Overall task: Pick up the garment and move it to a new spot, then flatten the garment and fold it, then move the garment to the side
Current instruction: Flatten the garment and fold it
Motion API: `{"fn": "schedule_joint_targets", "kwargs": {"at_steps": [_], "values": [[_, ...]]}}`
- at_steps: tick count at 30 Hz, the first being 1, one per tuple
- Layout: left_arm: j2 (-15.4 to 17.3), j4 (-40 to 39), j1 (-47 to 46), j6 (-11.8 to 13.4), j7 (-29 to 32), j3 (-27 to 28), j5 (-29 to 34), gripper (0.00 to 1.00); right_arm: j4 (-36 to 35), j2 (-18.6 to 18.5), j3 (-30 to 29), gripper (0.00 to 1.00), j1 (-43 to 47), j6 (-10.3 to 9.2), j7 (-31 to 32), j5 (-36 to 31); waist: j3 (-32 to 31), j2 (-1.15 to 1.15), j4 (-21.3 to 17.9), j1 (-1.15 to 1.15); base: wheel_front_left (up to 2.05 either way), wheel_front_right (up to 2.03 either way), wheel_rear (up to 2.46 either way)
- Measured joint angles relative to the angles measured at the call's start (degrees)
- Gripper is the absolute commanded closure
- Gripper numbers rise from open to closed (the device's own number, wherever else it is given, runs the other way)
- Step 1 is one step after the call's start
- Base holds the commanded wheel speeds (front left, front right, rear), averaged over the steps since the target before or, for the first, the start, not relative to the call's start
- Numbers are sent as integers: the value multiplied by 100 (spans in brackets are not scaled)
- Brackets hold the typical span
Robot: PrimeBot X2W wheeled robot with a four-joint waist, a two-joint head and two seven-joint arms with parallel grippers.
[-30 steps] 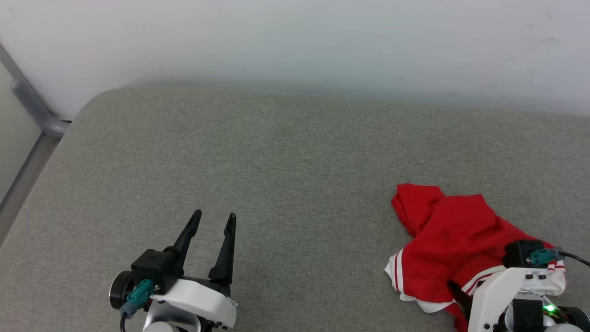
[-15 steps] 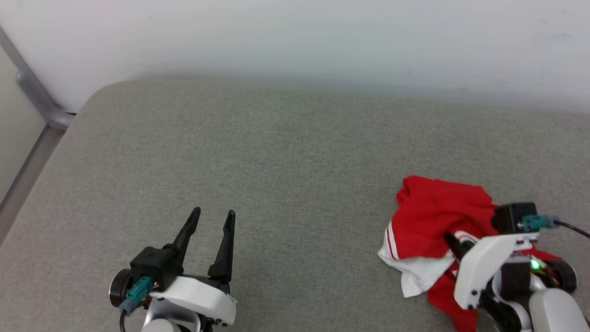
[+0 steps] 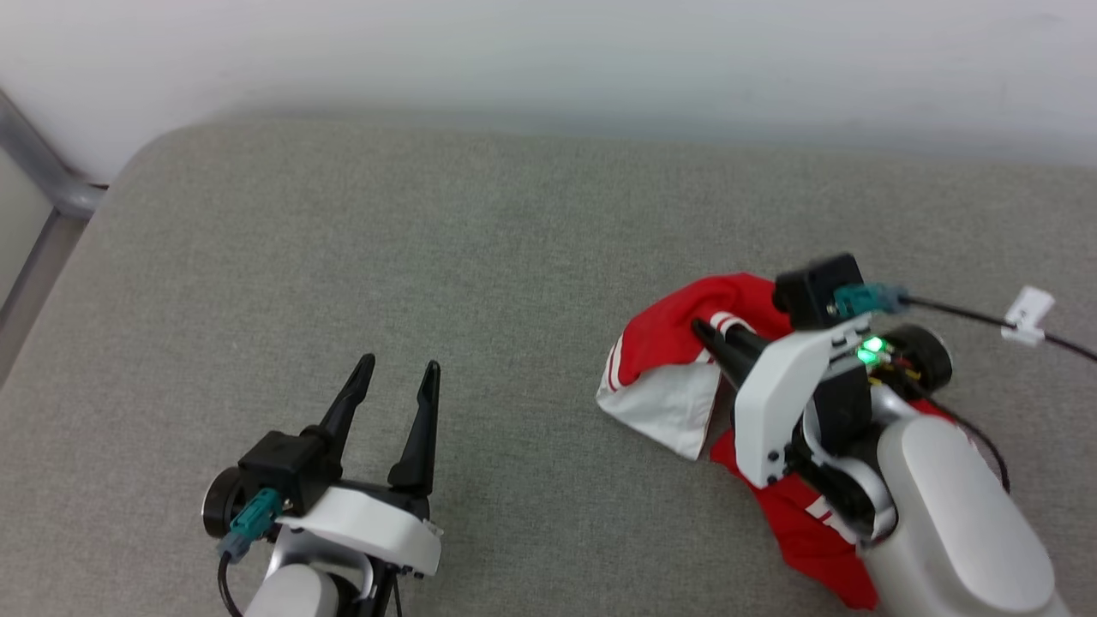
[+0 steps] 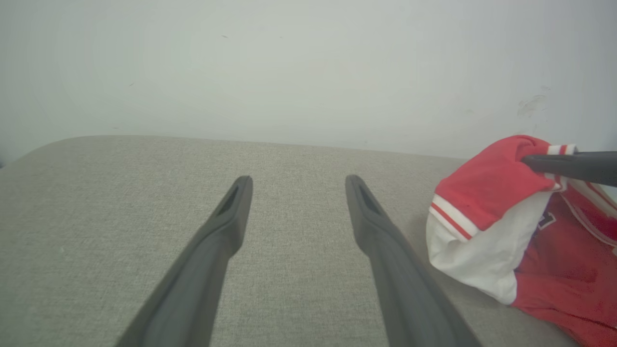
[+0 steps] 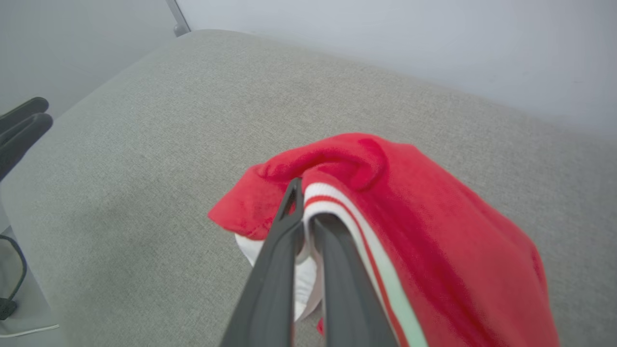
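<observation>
The garment [image 3: 677,343] is a crumpled red cloth with white panels and striped trim, hanging in a bunch over the right side of the grey cushion. My right gripper [image 3: 707,330] is shut on its striped edge and holds it up; the pinch shows close up in the right wrist view, where the garment [image 5: 409,207] drapes over the gripper [image 5: 301,207]. The lower part of the garment trails under the right arm. My left gripper [image 3: 398,373] is open at the lower left, well apart from the cloth. The left wrist view shows the garment [image 4: 487,226] at the right, beyond my open left gripper [image 4: 296,180].
The grey cushion [image 3: 428,257] spreads wide to the left and middle. A white wall [image 3: 548,51] runs along its far edge. A metal rail [image 3: 43,176] stands at the far left corner. A black cable with a white tag [image 3: 1028,308] trails from the right wrist.
My right gripper has lifted the garment off the cushion and carried it left and farther away. The head camera has shifted a little. The left gripper has stayed open in place.
</observation>
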Motion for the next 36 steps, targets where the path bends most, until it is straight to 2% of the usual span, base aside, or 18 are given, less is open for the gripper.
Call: {"fn": "schedule_joint_targets", "kwargs": {"at_steps": [10,16,17,18,19,20,29,36], "values": [[-100,-8,-498,-168,-3,-30,-32,0,1252,-246,-38,100,-1424,0,142,-3,776,0,225,0,0,0,0],[-231,-8,-680,-287,-10,56,13,0,2075,-354,-158,100,-1892,0,-154,-3,1168,0,393,1,0,0,0],[-247,-1,-680,-305,-10,67,22,0,2212,-357,-182,94,-1928,0,-230,15,1199,0,420,1,0,0,0],[-259,8,-680,-312,-10,83,36,0,2312,-358,-187,64,-1958,0,-305,40,1220,0,440,1,0,0,0],[-266,20,-681,-323,-10,94,60,0,2423,-357,-192,15,-1979,0,-394,47,1232,0,453,1,0,0,0],[-272,35,-682,-341,-10,113,64,0,2531,-353,-192,0,-1999,0,-486,82,1228,0,454,1,0,0,0],[-319,187,-616,-405,-11,223,220,0,2885,-353,-58,0,-1871,0,-1690,311,850,0,384,0,0,0,0],[-325,269,-305,-403,-18,297,311,0,2459,-382,-13,0,-1095,0,-2459,468,333,0,269,-1,0,0,0]]}}
